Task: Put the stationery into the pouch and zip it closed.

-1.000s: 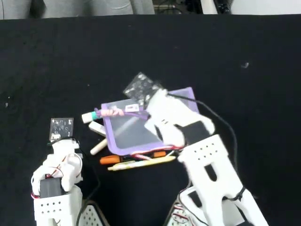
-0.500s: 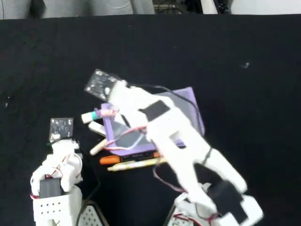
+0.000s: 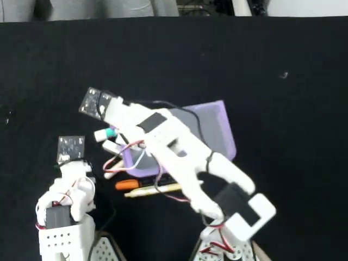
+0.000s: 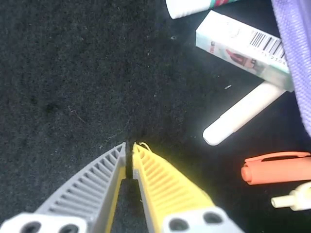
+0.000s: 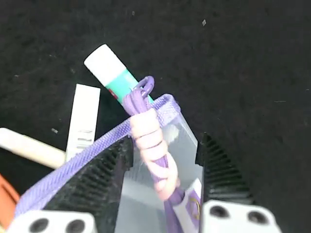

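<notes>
Purple pouch (image 5: 77, 162) corner sits inside right pincer (image 5: 166, 141).

My fingers and wiring.
My left gripper (image 4: 130, 148) had one grey finger, one yellow; my right gripper (image 5: 165, 145) had black ones, red wires (image 3: 112, 162) on its white arm (image 3: 179, 155).

The light is soft and even and falls from above. The black cloth (image 3: 283, 163) drinks nearly all of it, while the white right arm (image 3: 179, 152) across the middle of the high view glares almost blank and a pale strip of room burns along the top edge. Shadows are faint: a thin dark rim beside the white pen (image 4: 243, 114) at the right of the left wrist view, another under the glue stick (image 5: 109, 68) at the upper left of the right wrist view. There the pouch (image 5: 133, 204) window gives back a milky grey sheen at lower centre.
</notes>
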Tool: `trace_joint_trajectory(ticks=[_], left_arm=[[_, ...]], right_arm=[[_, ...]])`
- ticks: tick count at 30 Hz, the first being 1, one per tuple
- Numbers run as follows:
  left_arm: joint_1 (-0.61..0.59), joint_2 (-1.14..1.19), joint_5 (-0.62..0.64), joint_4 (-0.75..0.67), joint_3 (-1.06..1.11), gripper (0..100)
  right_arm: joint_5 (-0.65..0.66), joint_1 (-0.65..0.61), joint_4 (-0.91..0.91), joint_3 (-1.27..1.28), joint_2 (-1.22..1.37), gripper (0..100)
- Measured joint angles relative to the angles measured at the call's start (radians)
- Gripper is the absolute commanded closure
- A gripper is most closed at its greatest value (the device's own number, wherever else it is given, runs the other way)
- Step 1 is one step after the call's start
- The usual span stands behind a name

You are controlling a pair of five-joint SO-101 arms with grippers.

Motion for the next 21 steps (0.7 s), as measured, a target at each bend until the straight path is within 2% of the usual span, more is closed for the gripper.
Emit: trace_joint_trajectory(ticks=[4,10,21], left_arm=[[0.0,0.0,0.0,0.0,0.0,97],[0.0,0.0,0.0,0.0,0.0,97],[0.0,0.0,0.0,0.0,0.0,97]], right_arm=[[0.038,0.0,-0.025,-0.023,0.058,79.3],[0.049,0.0,0.006,-0.054,0.071,96.0],[0.055,-0.003,0.163,-0.06,-0.008,98.8]])
